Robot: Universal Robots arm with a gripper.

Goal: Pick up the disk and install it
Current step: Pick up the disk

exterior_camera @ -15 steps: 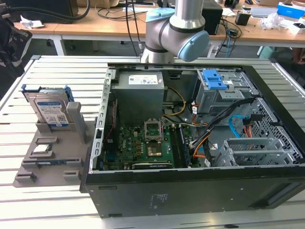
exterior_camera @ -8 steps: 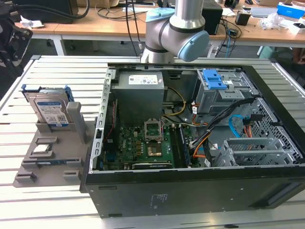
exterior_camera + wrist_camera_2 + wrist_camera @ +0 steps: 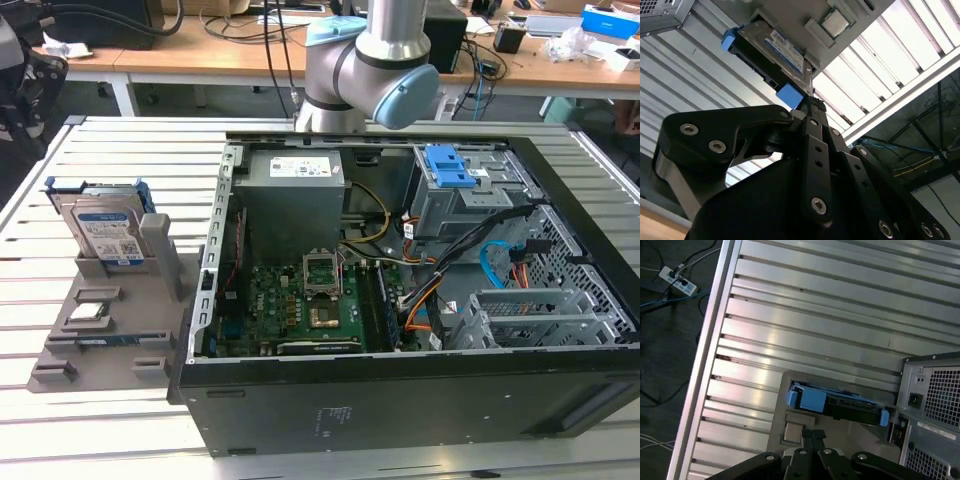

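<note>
On grey holder (image 3: 120,320), at exterior view's left of open case (image 3: 350,410), disk (image 3: 105,230) (image 3: 772,50) (image 3: 837,402) standing on edge, label facing out, blue frame around it. Near it on holder, small chip (image 3: 88,312) lying flat. In both wrist views, gripper (image 3: 810,102) (image 3: 810,435) aimed at disk's blue end, apart from it, fingers closed together, holding nothing.

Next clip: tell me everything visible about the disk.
The disk is a flat silver-grey metal drive with a blue-and-white label, in a blue plastic carrier frame. It stands on edge in the grey holder, at the exterior view's left of the open computer case. Only the holder touches it.
</note>
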